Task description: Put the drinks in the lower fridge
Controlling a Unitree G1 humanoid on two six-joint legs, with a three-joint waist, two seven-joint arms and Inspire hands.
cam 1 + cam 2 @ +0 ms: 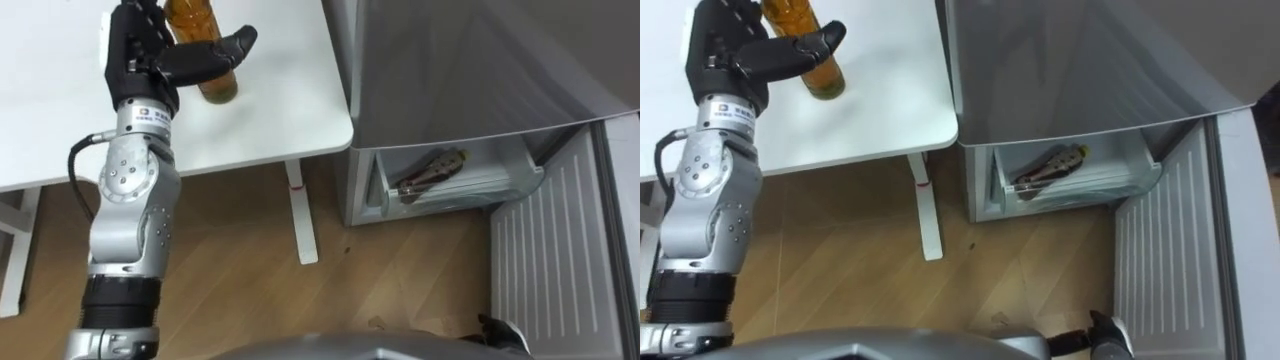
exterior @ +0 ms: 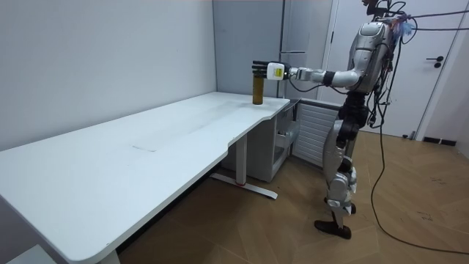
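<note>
An amber drink bottle [image 1: 214, 80] stands near the right corner of the white table [image 1: 290, 110]; in the room view the bottle [image 2: 258, 92] is upright at the table's far end. My left hand [image 1: 140, 55] reaches over the table, thumb lying across the bottle's near side and fingers open at its left side. In the room view my left hand [image 2: 259, 70] covers the bottle's upper part. The grey fridge [image 1: 470, 70] stands right of the table, its lower compartment [image 1: 455, 185] open. A dark bit of my right hand [image 1: 500, 332] shows at the bottom edge.
The lower fridge door [image 1: 560, 250] is swung open to the right, its ribbed white inside facing me. A brown packet [image 1: 430, 170] lies in the lower drawer. A white table leg [image 1: 300, 215] stands on the wooden floor between table and fridge.
</note>
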